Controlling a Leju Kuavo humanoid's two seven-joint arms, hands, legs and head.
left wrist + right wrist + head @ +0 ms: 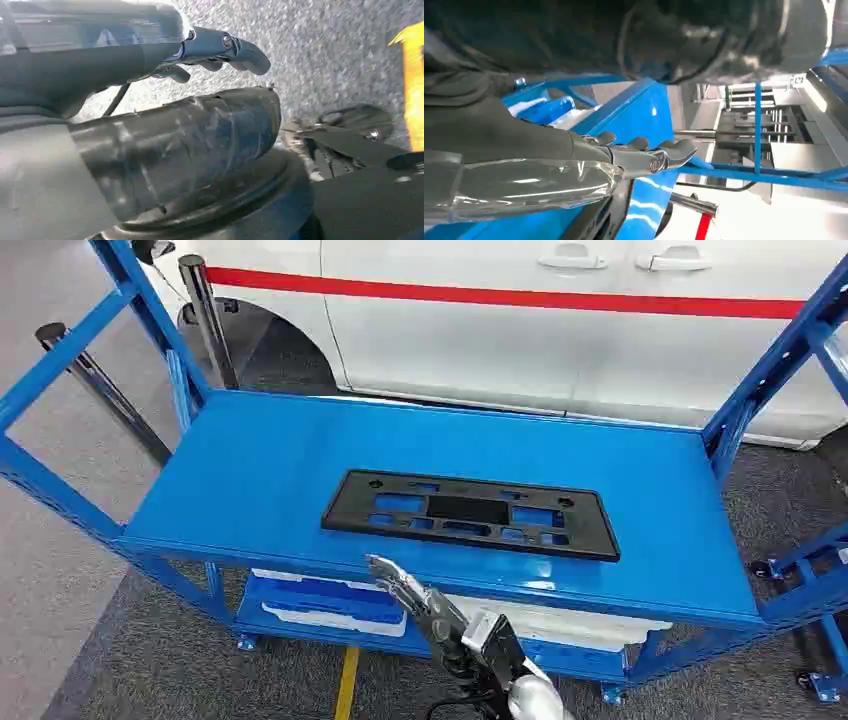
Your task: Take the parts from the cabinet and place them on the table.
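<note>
The black plastic part [470, 513] lies flat mid-table [250, 470], beside the white van [520, 320]. It looks light, stiff and thin; its near long edge seems graspable. The right hand [400, 585] hovers before it, fingers [669, 150] apart, empty; the left hand [220, 50] hangs empty, fingers loosely curled.

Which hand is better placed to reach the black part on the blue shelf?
The right. The right hand is raised at the blue shelf's front edge, just before the black part, holding nothing. The left hand hangs over the grey floor.
</note>
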